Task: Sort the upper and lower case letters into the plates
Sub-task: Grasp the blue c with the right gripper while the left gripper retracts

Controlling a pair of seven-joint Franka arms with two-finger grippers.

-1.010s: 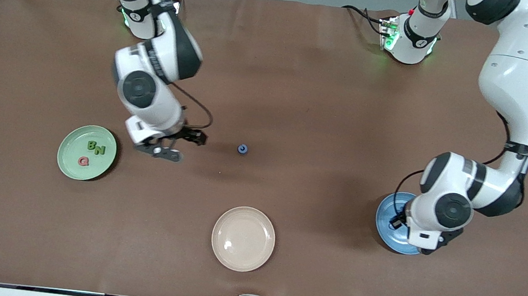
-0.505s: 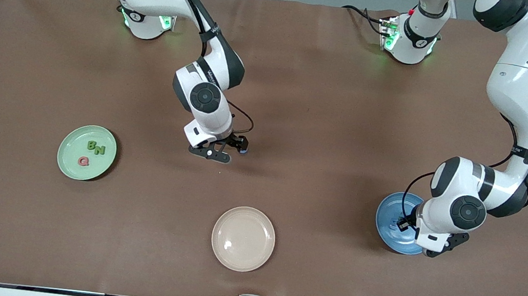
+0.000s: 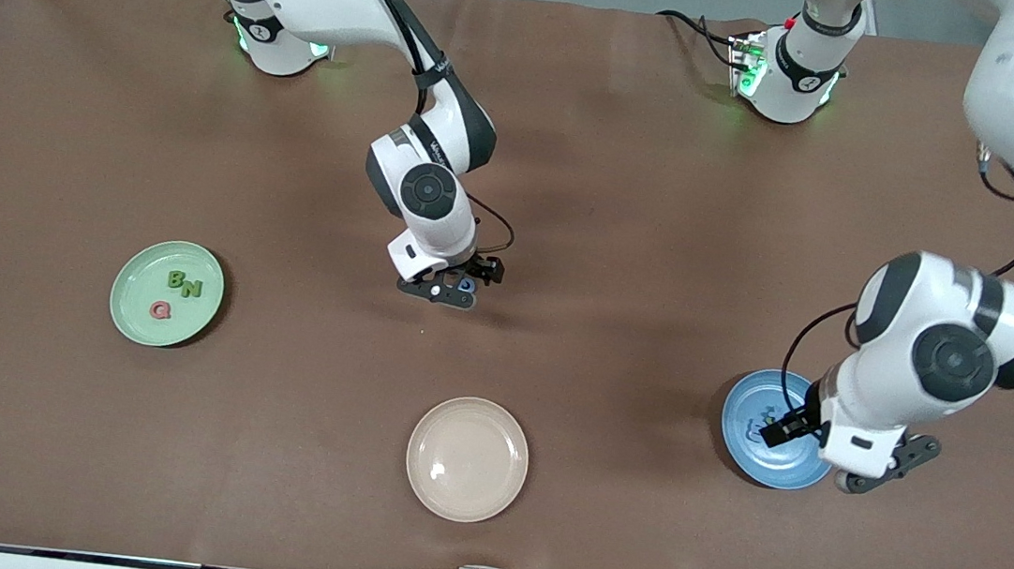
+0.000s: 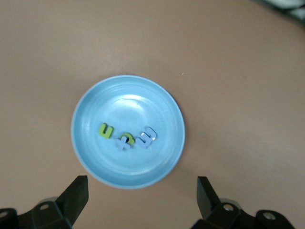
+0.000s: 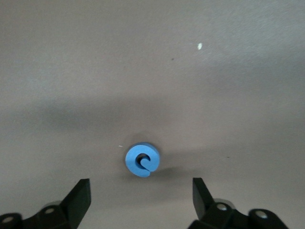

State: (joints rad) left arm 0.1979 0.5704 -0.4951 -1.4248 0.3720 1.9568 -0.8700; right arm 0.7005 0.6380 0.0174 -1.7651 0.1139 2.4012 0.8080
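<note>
- Right gripper (image 3: 454, 290) is hanging low over the one loose letter, a round blue piece (image 5: 142, 160) lying flat on the bare table (image 3: 625, 240) mid-table, farther from the front camera than the beige plate (image 3: 467, 458).
- Key relation: in the right wrist view the blue piece is sitting between the two fingertips (image 5: 78, 195), roughly centred across the gap but a bit ahead of the tips, not yet level with them. Jaws are standing wide, holding nothing.
- The piece is near-circular, so no real long axis; its slit is facing one fingertip. Any closing direction is likely working.
- Judgement: the next move is calling for a straight drop so the pads bracket the thin edge. The piece is flat and small, so the risk is pinching above it or skidding it along the cloth.
- Right arm is clearly the nearer one; left arm is well apart at its own end.
- Left gripper (image 3: 856, 458) is hovering over the blue plate (image 4: 127, 131), jaws spread, empty. The plate is holding four letters in the wrist view: two yellow-green (image 4: 105, 130), a blue cross-shaped piece (image 4: 125, 140), a pale blue (image 4: 147, 137).
- Mint plate (image 3: 167, 293), toward the right arm's end, is holding green B (image 3: 175, 279), green N (image 3: 191, 288), and a pink-red letter (image 3: 161, 310).
</note>
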